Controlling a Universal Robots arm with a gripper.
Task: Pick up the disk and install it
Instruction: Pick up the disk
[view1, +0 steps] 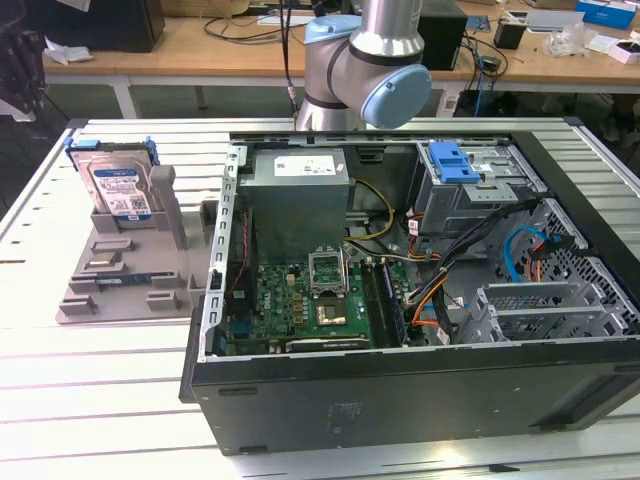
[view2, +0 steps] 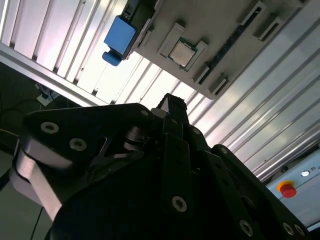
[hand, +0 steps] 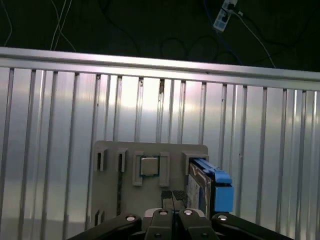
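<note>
The disk (view1: 118, 186) is a silver drive with a white-and-blue label in a bright blue carrier. It stands on edge at the back of a grey holder (view1: 110, 272), on the exterior view's left. In the first wrist view the disk (hand: 206, 189) is seen edge-on in the holder (hand: 150, 150). My gripper (hand: 174, 196) hangs well above the holder, fingers together and holding nothing. In the second wrist view the fingertips (view2: 172, 102) point toward the holder (view2: 220, 30), and the disk's blue carrier (view2: 119, 38) shows at its end.
An open computer case (view1: 420, 370) lies on the slatted metal table (view1: 90, 390), with a drive cage (view1: 490, 185) and blue latch (view1: 452, 160) at its back. A grey metal box (view1: 300, 190) sits inside. A chip (hand: 149, 166) rests on the holder. A red button (view2: 286, 189) is near the table edge.
</note>
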